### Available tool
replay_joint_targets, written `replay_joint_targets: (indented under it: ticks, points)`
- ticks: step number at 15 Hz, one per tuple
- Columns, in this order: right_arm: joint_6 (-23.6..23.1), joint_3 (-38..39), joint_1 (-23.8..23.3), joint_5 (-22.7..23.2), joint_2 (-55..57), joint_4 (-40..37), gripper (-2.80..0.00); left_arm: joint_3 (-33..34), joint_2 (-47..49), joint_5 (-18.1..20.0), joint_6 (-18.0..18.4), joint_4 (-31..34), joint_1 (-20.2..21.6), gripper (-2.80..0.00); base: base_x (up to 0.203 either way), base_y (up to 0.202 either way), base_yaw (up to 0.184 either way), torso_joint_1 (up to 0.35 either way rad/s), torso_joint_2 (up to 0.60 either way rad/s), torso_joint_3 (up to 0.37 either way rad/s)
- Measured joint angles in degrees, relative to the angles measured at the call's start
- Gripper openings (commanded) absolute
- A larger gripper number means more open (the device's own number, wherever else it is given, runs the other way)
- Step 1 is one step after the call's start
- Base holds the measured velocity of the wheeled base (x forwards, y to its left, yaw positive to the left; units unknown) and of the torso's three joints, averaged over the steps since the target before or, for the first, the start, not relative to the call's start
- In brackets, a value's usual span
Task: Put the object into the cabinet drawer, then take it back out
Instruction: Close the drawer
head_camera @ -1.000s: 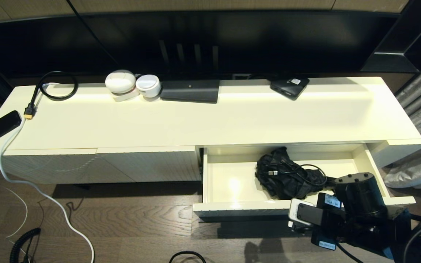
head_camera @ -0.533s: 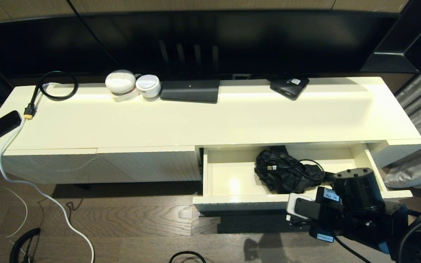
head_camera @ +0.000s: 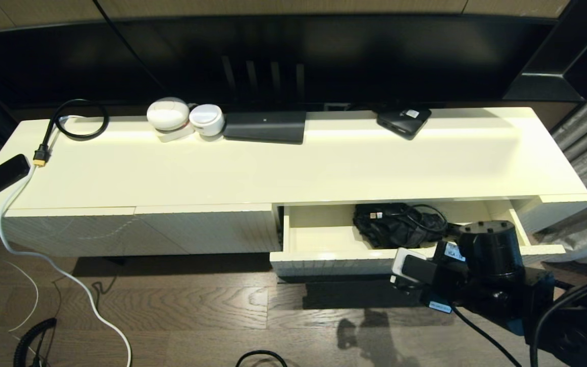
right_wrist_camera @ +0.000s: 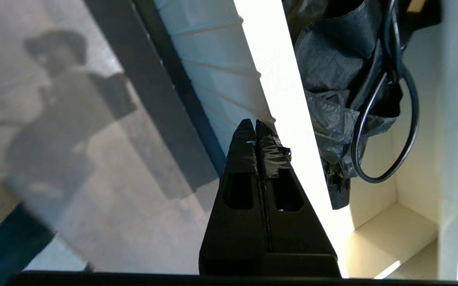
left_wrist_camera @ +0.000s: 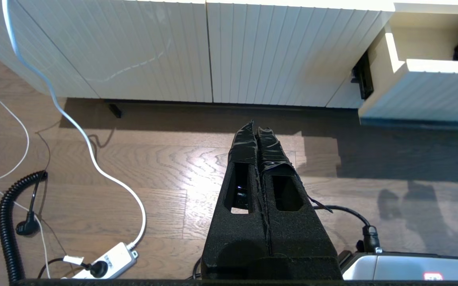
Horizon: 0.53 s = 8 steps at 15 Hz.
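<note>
With its tips pressed together against the ribbed front of the cabinet drawer, the right gripper could slip sideways, while the black bundle inside at 11 o'clock may snag; left gripper, also closed, idle over floor.

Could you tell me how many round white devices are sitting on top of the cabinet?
2: the larger round white device sits at the cabinet top's back edge, the smaller one touching its right side.
</note>
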State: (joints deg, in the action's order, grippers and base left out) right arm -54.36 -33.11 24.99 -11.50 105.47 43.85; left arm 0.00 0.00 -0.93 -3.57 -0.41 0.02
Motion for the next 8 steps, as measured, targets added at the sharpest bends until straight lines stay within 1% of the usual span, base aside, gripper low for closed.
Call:
replay_joint_targets:
  ticks: [2,8]
  points:
    - [-0.02,-0.55,0.02,-0.15,0.67,0.37,-2.80,0.00,0.00,0.00,0.00,0.00,0.00,-2.80,0.000,0.000,0.000,0.000,0.00,0.000]
    - [0.00,-3.57,0.06,-3.19,2.31,0.53,-2.80,0.00,0.00,0.00,-0.01,0.00,0.02,-2.80,0.000,0.000,0.000,0.000,0.00,0.000]
